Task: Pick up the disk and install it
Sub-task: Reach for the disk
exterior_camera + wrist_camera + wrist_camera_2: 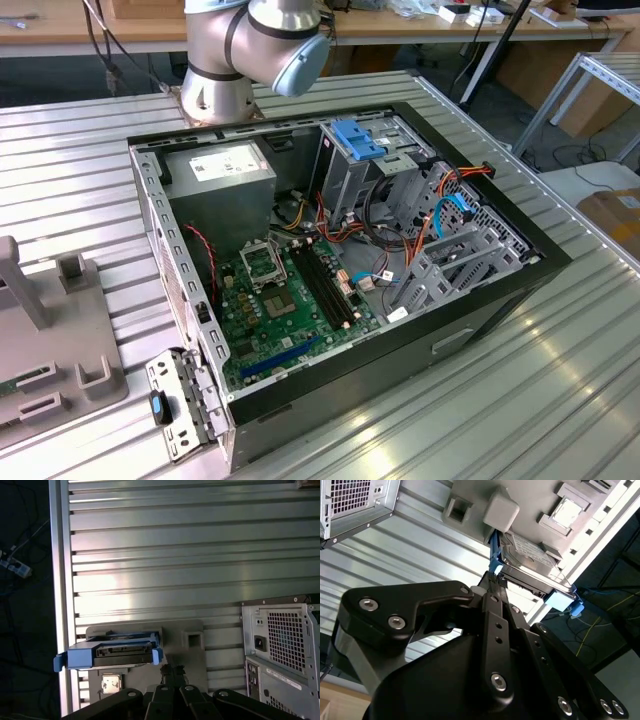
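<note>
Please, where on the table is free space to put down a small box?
Free: the ribbed table along the computer case's black wall, at the exterior view's lower right; also the stretch bordered by the case, the arm's base and the grey fixture. Crowded: inside the case, with cables over the motherboard; the fixture carries the disk.

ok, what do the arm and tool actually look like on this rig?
The arm has silver-grey cylindrical joints, one closed off by a round light-blue cap. The tool is matte black: flat, angular linkage plates tapering to slim tips, studded with silver screw heads.
</note>
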Action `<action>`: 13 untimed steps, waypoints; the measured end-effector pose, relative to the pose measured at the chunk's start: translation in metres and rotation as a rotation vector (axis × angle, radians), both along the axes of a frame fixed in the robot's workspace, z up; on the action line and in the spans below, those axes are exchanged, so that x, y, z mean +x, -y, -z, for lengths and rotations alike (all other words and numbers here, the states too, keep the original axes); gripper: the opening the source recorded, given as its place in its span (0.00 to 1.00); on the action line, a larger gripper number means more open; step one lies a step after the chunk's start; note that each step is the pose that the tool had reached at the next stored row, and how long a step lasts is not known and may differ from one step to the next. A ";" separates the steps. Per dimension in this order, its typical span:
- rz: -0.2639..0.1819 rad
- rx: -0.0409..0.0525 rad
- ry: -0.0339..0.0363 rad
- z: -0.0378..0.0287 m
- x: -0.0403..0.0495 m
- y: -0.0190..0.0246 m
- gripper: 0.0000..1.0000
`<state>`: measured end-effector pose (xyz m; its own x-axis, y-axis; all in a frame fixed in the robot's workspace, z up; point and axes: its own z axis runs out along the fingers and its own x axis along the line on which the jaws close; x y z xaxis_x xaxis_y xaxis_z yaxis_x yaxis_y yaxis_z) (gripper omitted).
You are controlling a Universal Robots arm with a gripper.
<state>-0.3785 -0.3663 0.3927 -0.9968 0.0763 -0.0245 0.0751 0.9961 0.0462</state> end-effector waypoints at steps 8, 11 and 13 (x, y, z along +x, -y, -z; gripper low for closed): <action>0.000 0.0036 0.0000 0.0000 -0.0072 0.0000 0.11; 0.000 0.0044 0.0000 0.0000 -0.0132 0.0000 0.11; 0.000 0.0046 -0.0001 0.0000 -0.0174 0.0000 0.11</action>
<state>-0.3960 -0.3663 0.3928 -0.9968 0.0763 -0.0241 0.0750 0.9959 0.0507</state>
